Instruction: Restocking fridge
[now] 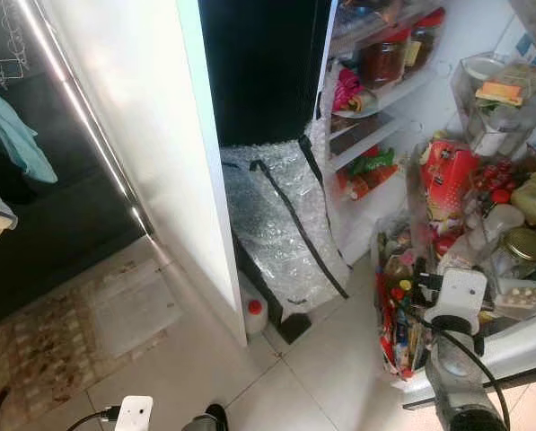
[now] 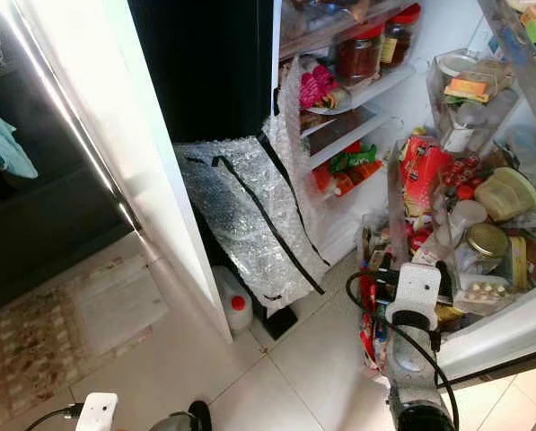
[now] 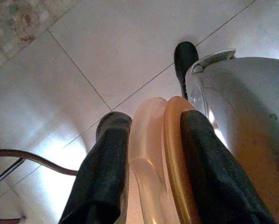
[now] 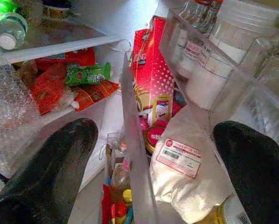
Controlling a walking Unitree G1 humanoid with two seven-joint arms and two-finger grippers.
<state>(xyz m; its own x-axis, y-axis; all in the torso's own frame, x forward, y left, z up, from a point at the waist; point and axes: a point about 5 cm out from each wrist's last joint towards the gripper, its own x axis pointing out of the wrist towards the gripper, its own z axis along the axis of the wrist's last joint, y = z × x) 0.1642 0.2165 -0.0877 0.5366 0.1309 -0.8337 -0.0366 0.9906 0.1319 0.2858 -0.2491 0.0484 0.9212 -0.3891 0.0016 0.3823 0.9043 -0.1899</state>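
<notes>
The fridge stands open, its door bin (image 1: pixel 483 346) at my right packed with a red carton (image 1: pixel 447 175), a gold-lidded jar (image 1: pixel 525 244) and bottles. My right gripper (image 4: pixel 153 140) is open just in front of that bin, fingers wide apart with a clear divider between them. Ahead of it are the red carton (image 4: pixel 151 70) and a white labelled bag (image 4: pixel 186 172). My left gripper (image 3: pixel 153 121) hangs low over the floor tiles, shut on a pale orange plastic piece (image 3: pixel 151 154) with a curved rim, next to my silver body (image 3: pixel 242 121).
A bubble-wrap sheet (image 1: pixel 276 224) with black tape leans at the fridge's foot. A white jug with a red cap (image 1: pixel 254 310) stands on the floor beside it. Inner shelves (image 1: pixel 384 90) hold jars and packets. A white panel (image 1: pixel 160 135) rises at left, with a patterned mat (image 1: pixel 61 332) beyond.
</notes>
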